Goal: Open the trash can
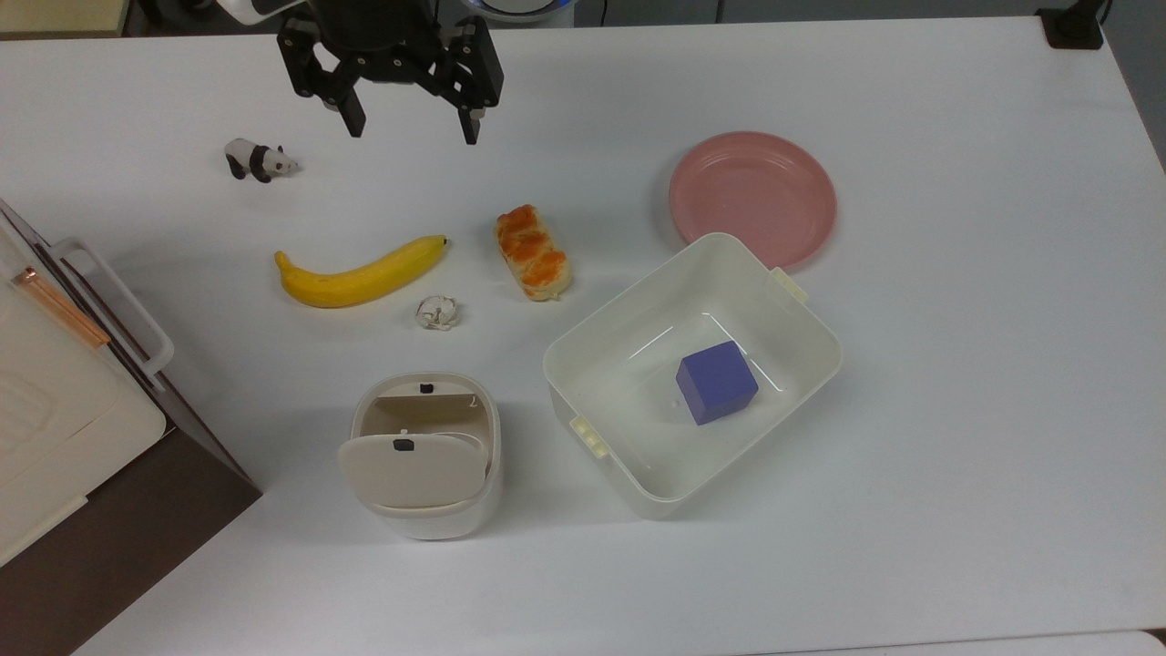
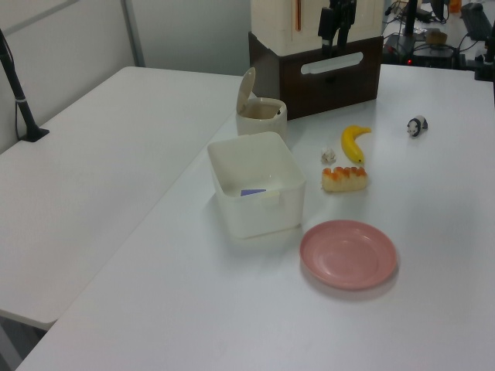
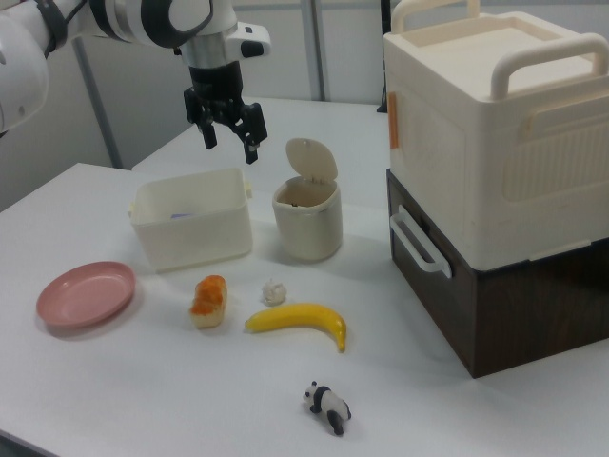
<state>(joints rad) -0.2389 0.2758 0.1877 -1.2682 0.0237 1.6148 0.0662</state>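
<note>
trash can (image 1: pixel 426 456) lid up (pincer (image 1: pixel 410 128) apart)

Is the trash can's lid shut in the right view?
No, the trash can has its beige lid standing upright off the rim, leaving the opening uncovered.

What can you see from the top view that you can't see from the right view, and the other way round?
Top view alone: the whole purple cube lying inside the white tub.

Right view alone: the white robot arm, and the handles on top of the tall cream box stacked on a brown one.

Both: the trash can with its lid up, the open gripper well away from it, plus the banana, panda and pink plate.
</note>
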